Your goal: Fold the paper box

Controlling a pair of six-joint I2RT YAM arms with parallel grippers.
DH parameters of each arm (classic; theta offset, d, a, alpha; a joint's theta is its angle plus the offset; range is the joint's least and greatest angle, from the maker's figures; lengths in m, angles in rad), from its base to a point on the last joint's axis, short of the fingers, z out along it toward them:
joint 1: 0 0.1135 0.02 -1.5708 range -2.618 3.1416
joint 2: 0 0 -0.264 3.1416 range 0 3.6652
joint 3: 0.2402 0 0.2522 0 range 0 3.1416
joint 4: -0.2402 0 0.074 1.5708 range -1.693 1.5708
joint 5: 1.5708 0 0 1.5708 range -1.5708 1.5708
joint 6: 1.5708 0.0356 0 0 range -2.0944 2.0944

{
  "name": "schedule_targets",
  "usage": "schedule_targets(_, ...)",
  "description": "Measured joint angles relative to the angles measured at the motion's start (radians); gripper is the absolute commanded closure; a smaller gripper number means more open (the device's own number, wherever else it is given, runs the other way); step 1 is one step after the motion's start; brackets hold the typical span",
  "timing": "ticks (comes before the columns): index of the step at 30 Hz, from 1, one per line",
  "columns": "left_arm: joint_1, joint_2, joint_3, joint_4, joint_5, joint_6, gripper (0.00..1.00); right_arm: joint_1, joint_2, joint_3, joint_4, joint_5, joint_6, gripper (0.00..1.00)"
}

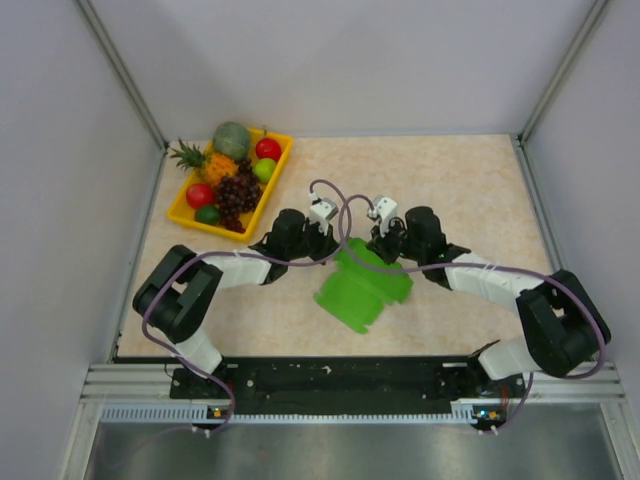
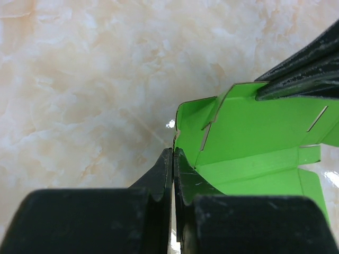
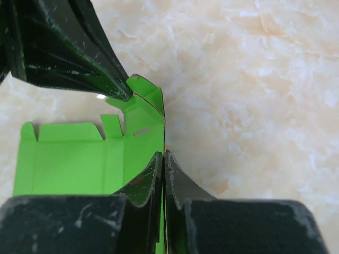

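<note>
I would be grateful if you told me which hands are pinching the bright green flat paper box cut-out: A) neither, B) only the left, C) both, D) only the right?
C: in the wrist views the left hand and the right hand are each closed on an edge of the bright green flat paper box cut-out.

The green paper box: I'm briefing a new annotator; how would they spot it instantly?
On the beige marbled tabletop, look at the middle, toward the near edge. The paper box is the bright green, notched card cut-out pinched at its far edge by the left gripper and right gripper, unlike the yellow fruit tray in the far-left corner.
</note>
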Motion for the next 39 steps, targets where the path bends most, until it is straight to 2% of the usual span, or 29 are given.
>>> schedule_targets(6,0.004,0.007,0.000,0.019,0.048,-0.003,1.00,0.063,-0.087,-0.141,0.151,0.127,-0.048,1.00)
schedule_targets(16,0.037,0.045,0.000,0.034,0.104,-0.013,1.00,0.252,-0.061,-0.136,0.159,0.430,-0.194,1.00)
schedule_targets(25,0.050,0.046,-0.002,0.030,0.142,-0.025,1.00,0.348,-0.008,-0.135,0.171,0.606,-0.364,1.00)
schedule_targets(32,0.059,0.023,-0.043,0.038,0.162,-0.050,0.99,0.438,0.040,-0.157,0.249,0.747,-0.470,1.00)
schedule_targets(35,0.058,-0.004,-0.067,0.040,0.172,-0.059,0.94,0.464,0.045,-0.190,0.309,0.779,-0.509,1.00)
schedule_targets(39,0.061,-0.035,-0.082,0.042,0.195,-0.080,0.71,0.471,0.045,-0.230,0.379,0.791,-0.528,1.00)
